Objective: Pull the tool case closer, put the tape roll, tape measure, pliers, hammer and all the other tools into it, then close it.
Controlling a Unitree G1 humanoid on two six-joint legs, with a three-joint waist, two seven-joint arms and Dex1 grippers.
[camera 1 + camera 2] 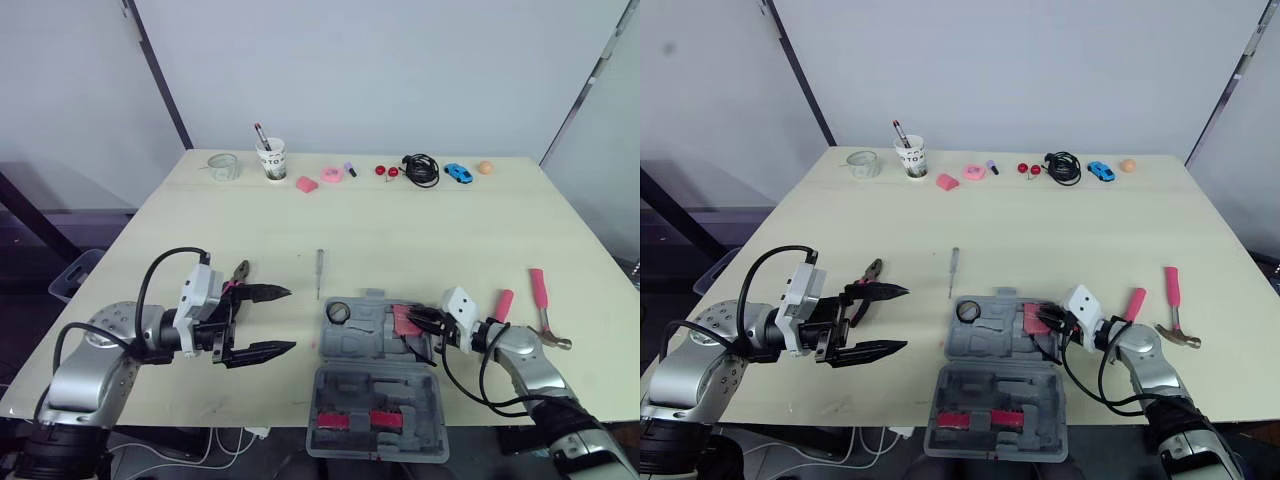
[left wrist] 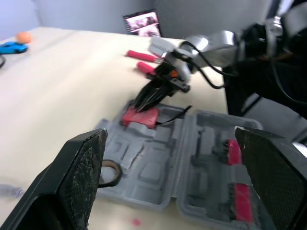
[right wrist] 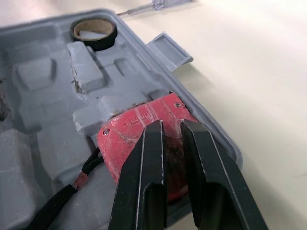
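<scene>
The case (image 1: 366,330) is laid open near the front edge of the tabletop (image 1: 420,230), its lid folded toward the robot. The tape roll (image 1: 338,312) is seated in the tray's far left corner. The red tape measure (image 3: 134,125) is lodged at the tray's right side, beside the latch. The right pincer (image 3: 171,123) is set down on it, its fingers (image 3: 148,158) drawn almost together with a thin gap left between them.

A red-handled tool (image 1: 502,303) and the hammer (image 1: 540,292) are seen on the tabletop right of the case, behind the right arm. The screwdriver (image 1: 320,272) is placed just beyond the case's far left corner.

The left pincer (image 1: 292,319) is held left of the case, well above the tabletop, its fingers spread wide apart and pointed at the case. The pliers (image 1: 240,272) are found just behind its far finger.

A cup (image 1: 271,158), a cable (image 1: 421,170) and a toy car (image 1: 458,172) are lined along the far edge.
</scene>
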